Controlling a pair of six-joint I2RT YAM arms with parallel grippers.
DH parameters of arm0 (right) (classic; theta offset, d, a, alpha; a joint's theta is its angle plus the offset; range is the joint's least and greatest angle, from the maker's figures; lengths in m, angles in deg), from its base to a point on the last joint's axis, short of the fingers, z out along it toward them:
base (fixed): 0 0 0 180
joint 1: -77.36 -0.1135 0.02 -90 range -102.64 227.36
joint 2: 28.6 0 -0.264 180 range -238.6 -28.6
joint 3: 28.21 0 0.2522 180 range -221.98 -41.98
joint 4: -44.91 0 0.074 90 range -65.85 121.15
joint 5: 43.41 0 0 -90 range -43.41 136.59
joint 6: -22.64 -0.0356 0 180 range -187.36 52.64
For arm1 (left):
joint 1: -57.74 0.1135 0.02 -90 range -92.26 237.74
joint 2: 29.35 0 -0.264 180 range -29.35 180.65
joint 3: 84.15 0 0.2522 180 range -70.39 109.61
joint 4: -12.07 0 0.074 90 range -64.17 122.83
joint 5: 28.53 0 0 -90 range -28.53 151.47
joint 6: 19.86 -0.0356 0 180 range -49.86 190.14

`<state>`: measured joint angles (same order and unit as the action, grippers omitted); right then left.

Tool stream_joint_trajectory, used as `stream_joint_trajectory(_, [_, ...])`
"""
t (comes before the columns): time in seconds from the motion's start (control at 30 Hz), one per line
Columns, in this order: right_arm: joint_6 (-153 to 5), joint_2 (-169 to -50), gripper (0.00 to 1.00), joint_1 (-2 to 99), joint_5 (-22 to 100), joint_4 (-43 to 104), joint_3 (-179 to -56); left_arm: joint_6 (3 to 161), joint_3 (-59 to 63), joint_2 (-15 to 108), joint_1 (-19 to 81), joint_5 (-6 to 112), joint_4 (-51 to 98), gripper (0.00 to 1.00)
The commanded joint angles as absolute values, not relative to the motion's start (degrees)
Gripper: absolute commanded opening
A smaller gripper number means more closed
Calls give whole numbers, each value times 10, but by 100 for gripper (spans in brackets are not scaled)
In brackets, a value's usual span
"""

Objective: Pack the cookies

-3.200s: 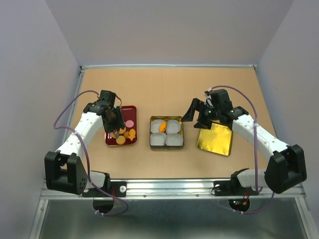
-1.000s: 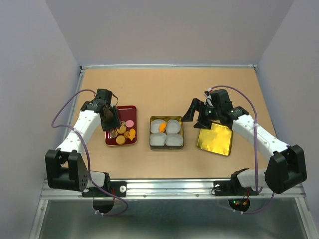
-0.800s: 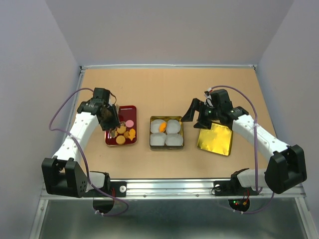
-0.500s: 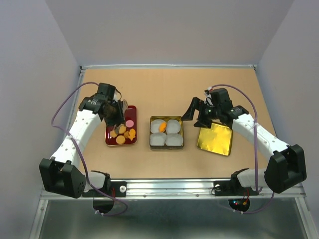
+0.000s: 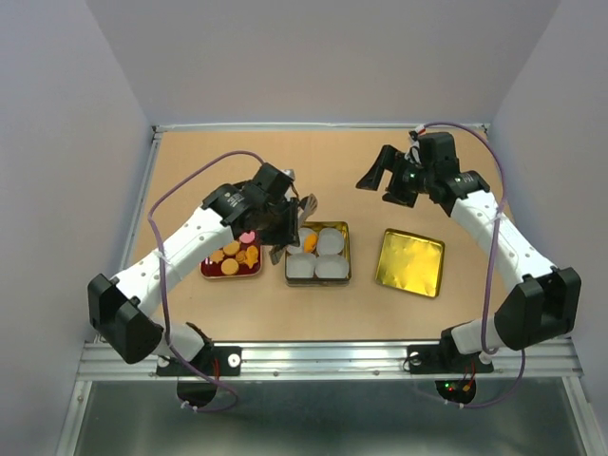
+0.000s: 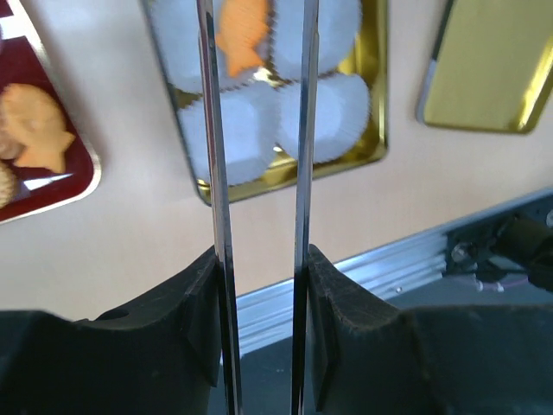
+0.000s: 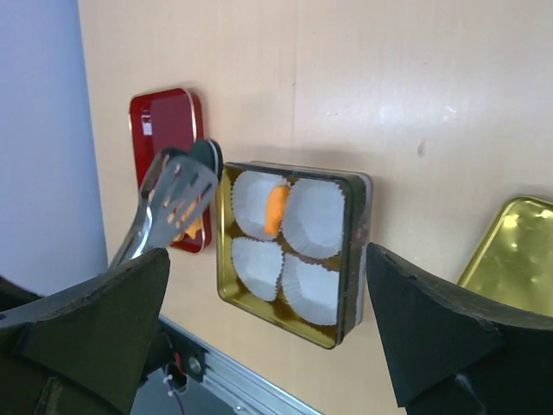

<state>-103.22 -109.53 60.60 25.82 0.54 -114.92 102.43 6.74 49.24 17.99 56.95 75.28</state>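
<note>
My left gripper [image 5: 285, 231] [image 6: 259, 259] is shut on metal tongs [image 5: 302, 207] [image 6: 216, 130], held over the left side of the gold tin [image 5: 348, 256] [image 6: 285, 173] [image 7: 346, 320]. A dark round piece [image 7: 210, 156] shows at the tong tips [image 7: 177, 194]; I cannot tell whether it is held. One orange cookie [image 5: 310, 242] [image 6: 242, 35] [image 7: 276, 207] lies in the tin's far-left paper cup. Several orange cookies and a pink one [image 5: 237, 255] [image 6: 34, 138] lie on the red tray [image 5: 204, 273]. My right gripper [image 5: 385, 182] [image 7: 268, 259] is open and empty, raised beyond the tin.
The tin holds four white paper cups [image 5: 330, 266]; three are empty. The gold lid [image 5: 411, 262] [image 6: 492, 69] [image 7: 510, 242] lies flat right of the tin. The table's metal front rail [image 5: 323, 356] runs along the near edge.
My left arm lifted the tongs from the red tray and swung right over the tin. My right arm rose and moved away from the lid toward the far side.
</note>
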Motion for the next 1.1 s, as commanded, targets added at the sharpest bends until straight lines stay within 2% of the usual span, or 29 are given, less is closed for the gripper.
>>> stream_joint_trajectory(0.0, [-1000,-1086,100,624,283,-37,-1180,1042,63,498,121,559,714,26])
stream_joint_trajectory(0.2, [-994,-1071,100,643,287,-49,-1164,1053,22,506,71,558,689,26])
stream_joint_trajectory(0.87, [-990,-1067,100,645,286,-53,-1139,1054,-45,520,58,568,636,23])
stream_joint_trajectory(1.07, [-987,-1066,100,645,286,-53,-1134,1055,-26,543,51,580,644,28])
